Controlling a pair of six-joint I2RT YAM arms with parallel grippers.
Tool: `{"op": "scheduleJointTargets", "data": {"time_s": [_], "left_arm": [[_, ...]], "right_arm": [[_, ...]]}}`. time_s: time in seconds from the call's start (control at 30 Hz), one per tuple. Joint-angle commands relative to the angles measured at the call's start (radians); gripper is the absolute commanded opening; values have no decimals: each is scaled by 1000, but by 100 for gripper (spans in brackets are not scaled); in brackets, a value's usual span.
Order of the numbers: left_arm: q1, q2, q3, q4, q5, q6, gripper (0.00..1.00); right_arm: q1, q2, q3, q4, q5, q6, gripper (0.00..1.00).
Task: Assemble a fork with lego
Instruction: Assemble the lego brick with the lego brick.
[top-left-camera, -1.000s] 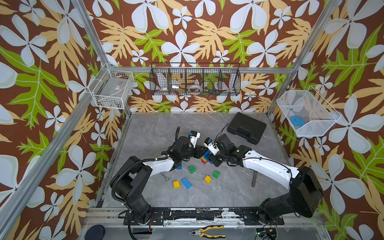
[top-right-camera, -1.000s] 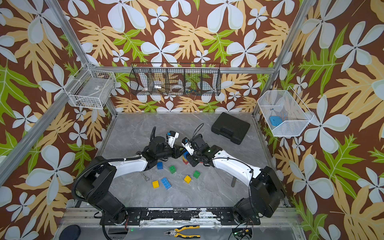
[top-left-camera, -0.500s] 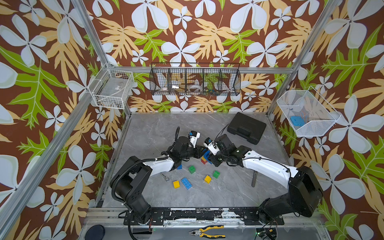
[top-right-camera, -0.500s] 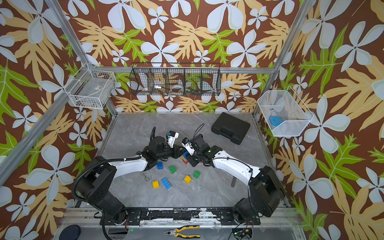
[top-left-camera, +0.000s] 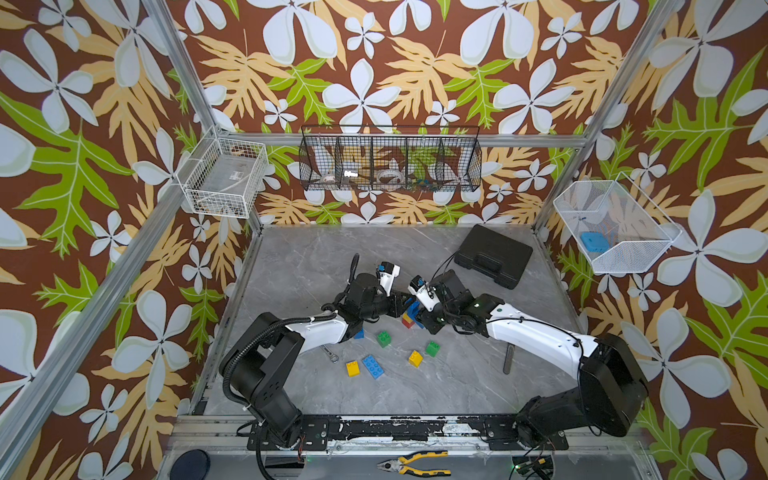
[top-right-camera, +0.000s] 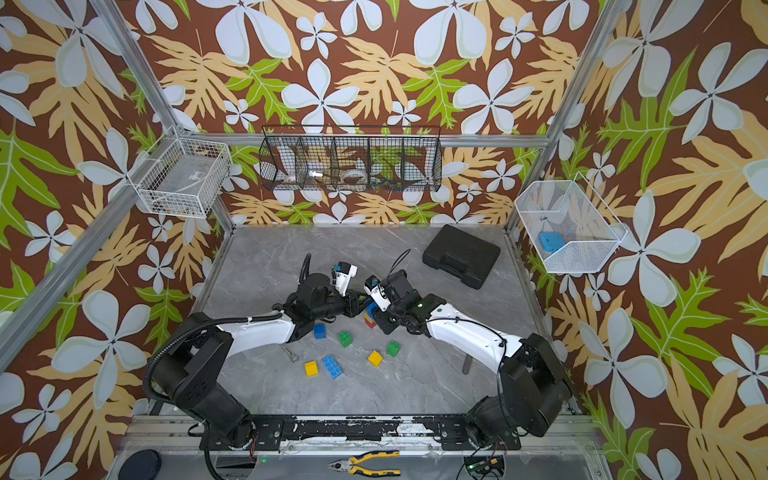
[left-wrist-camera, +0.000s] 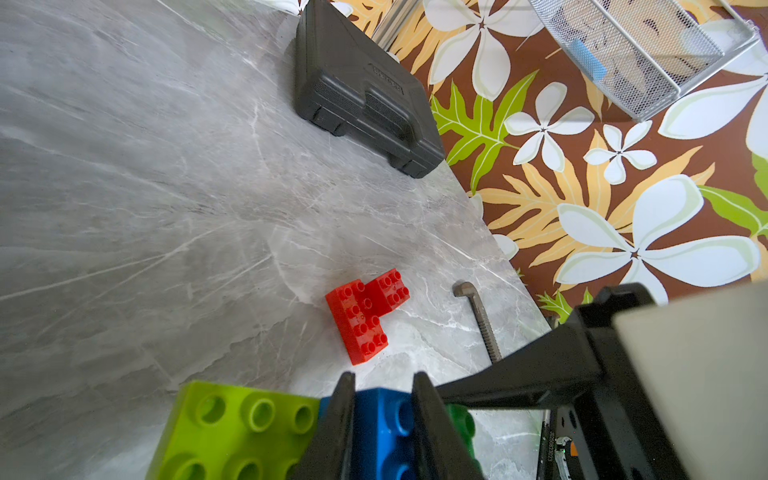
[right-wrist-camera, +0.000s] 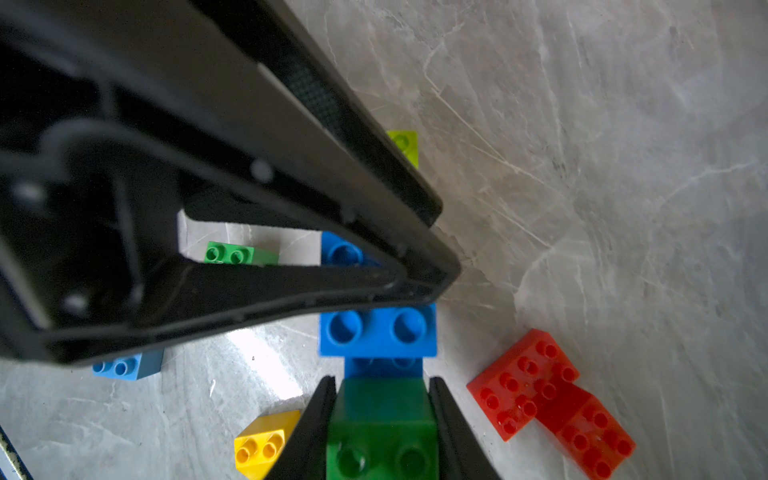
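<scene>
Left claw (left-wrist-camera: 383, 388) clamped on blue brick (left-wrist-camera: 384, 432); right claw (right-wrist-camera: 381, 380) clamped on green brick (right-wrist-camera: 382, 419). We see no shift over last second: both grips stay, joined piece still pinched between them, low over desk (top-left-camera: 316, 266). We judge press-fit under way, no release yet. Just beside: red L-piece (right-wrist-camera: 548, 403), yellow brick (right-wrist-camera: 259, 444). Farther: long blue brick (top-left-camera: 372, 366), others loose; fork far from done. Beyond: black case (top-left-camera: 492, 262).

White-shelled arms (top-left-camera: 536, 336) — black joints (top-left-camera: 611, 374), black corrugated cable (top-left-camera: 231, 361).
</scene>
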Motion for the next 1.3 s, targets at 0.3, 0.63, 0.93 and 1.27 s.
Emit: {"op": "scheduleJointTargets", "data": {"time_s": [0.3,0.63,0.93,1.27], "left_arm": [[3,-1,-14,-139,-4,8,25],[3,-3,-12,-140,-9,4,25],[3,-11,-12,-145,-15,1,25],[3,-24,-22,-149,-21,3,25]], "right_arm": [[3,-11,-47,-37,2,45,0],[8,-2,-47,-45,61,10,0],[8,-22,-73,-2,32,36,0],[14,8,-62,-45,72,0,0]]}}
